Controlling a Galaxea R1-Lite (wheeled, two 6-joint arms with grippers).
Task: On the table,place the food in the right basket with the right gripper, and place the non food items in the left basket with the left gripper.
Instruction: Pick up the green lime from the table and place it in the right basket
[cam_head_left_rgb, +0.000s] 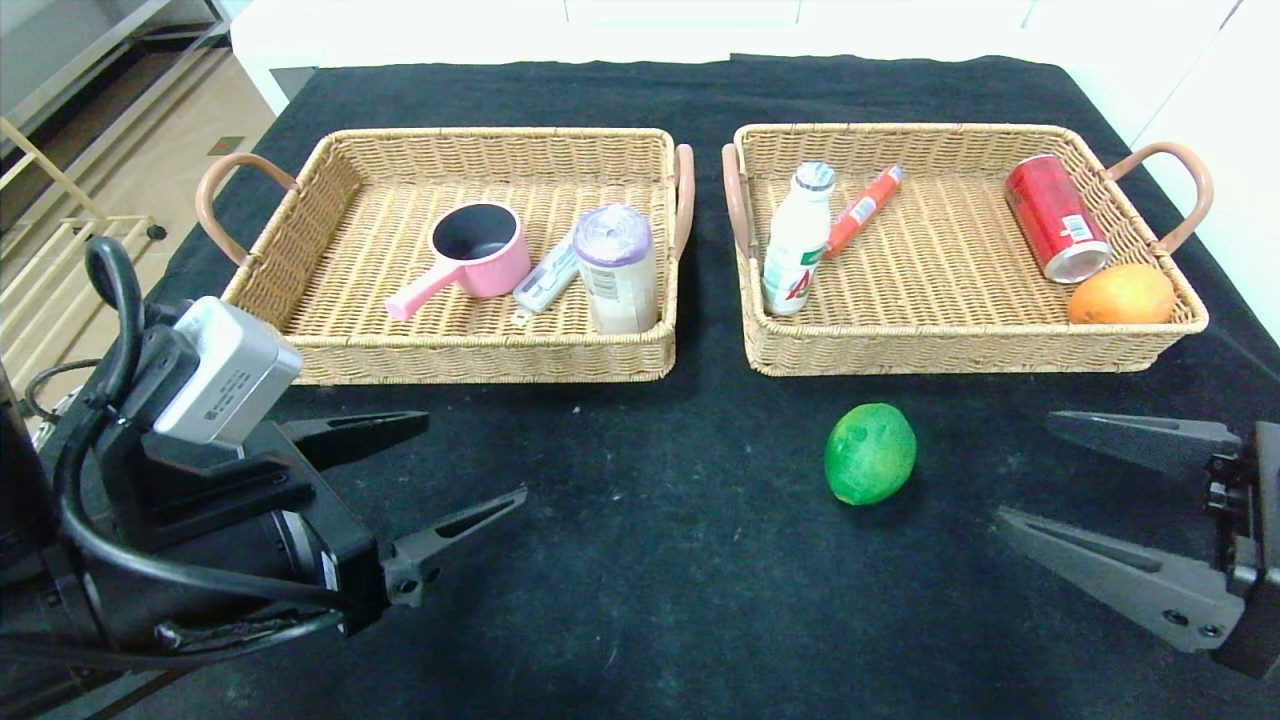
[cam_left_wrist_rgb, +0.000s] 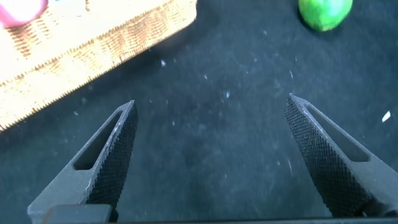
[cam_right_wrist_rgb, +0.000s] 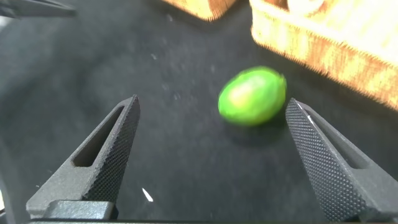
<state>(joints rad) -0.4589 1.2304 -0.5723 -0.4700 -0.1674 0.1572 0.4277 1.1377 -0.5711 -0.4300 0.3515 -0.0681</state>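
Black cloth (cam_head_left_rgb: 640, 560) covers the worktop; wooden shelving (cam_head_left_rgb: 60, 160) stands beside it over a light wood floor (cam_head_left_rgb: 160, 170)

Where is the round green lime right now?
In the head view, the round green lime lies on the black tablecloth, right of centre, just in front of the right wicker basket and outside it.
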